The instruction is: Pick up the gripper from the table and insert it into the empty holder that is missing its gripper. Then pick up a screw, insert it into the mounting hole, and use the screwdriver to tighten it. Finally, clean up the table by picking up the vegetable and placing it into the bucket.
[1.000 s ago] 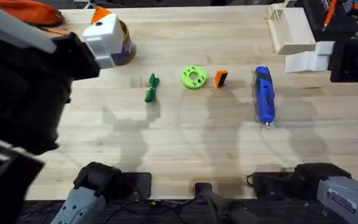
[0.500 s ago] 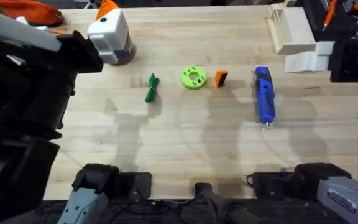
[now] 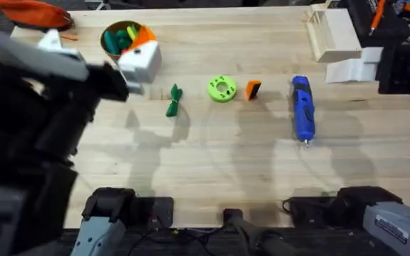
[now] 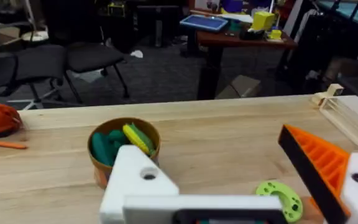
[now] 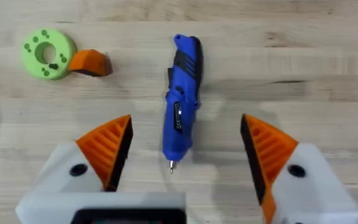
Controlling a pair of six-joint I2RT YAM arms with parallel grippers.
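plastic, by the look of it: the gripper [image 3: 253,89] is a small orange wedge with a black end, and i judge it light, stiff and a bit slick, so i'd pinch it across its flat sides rather than on the sloped face. it lies on the counter [image 3: 212,156] around the middle, toward the far edge, just beside the lime-green disc [image 3: 221,89] and apart from the screwdriver [image 3: 302,109]. its long axis seems to run roughly across the counter, black end toward the right edge.

the screwdriver's long axis runs far-to-near, bit toward the near edge.

my left end effector [image 4: 244,177] hangs near the bucket [image 3: 120,39] at the far left, spread wide and holding nothing; one side is the bare holder [image 4: 135,180]. my right end effector [image 5: 185,152] is wide open and empty above the screwdriver.
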